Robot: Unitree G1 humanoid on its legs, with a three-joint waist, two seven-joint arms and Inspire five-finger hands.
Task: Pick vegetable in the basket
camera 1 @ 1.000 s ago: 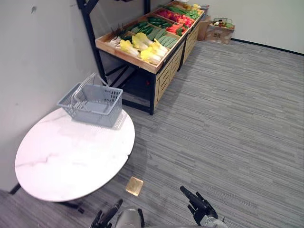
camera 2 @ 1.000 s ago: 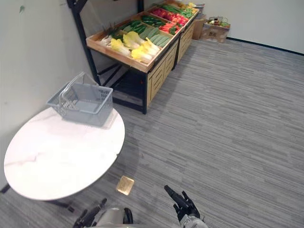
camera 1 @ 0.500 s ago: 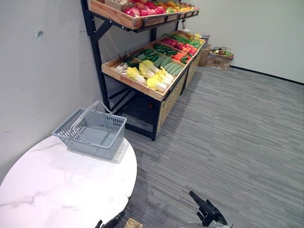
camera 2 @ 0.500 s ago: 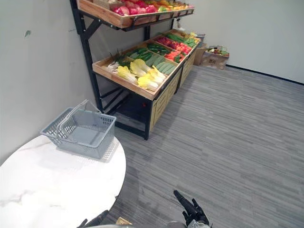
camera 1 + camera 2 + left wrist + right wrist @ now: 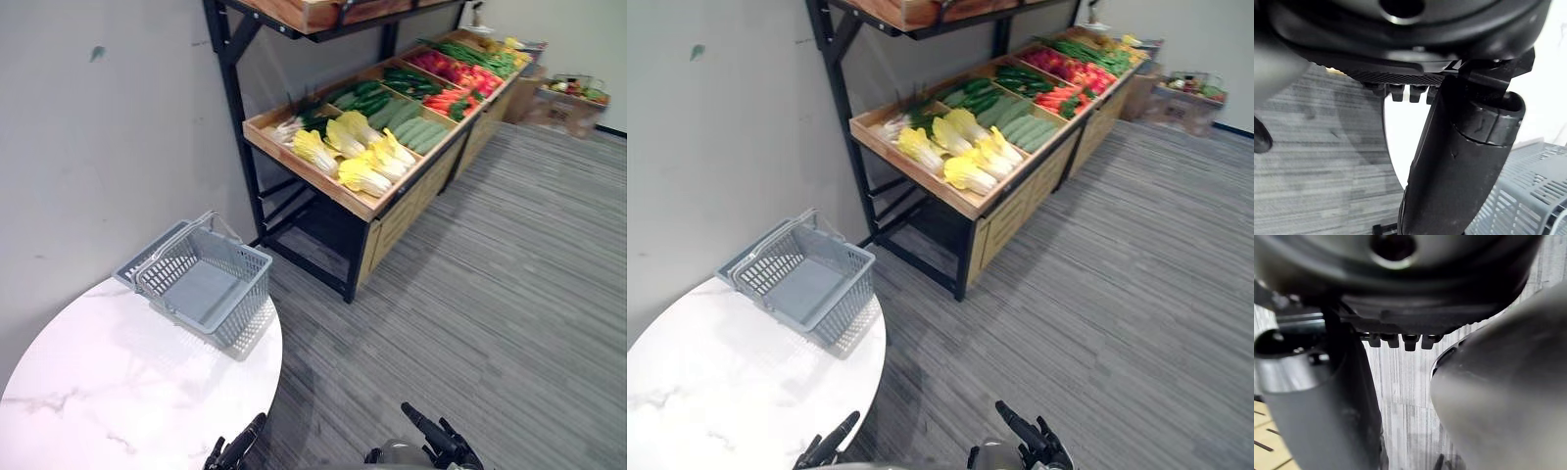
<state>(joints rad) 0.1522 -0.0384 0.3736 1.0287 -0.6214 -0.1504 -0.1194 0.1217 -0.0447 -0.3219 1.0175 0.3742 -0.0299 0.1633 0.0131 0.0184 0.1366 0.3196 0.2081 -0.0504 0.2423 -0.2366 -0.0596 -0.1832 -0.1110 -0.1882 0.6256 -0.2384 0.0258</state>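
Both your left hand and right hand hang empty with fingers straight, so step close to the yellow cabbages first, then bring one to the grey basket

We record the upper shelf as cut by the top edge; its load cannot be judged. The round table runs off the bottom edge. The left hand and right hand are cropped there too: straight fingers in frame, palms out of frame. The far vegetables are too small for us to name, as are the contents of the box beyond them. In the left wrist view the basket is clipped at the corner.
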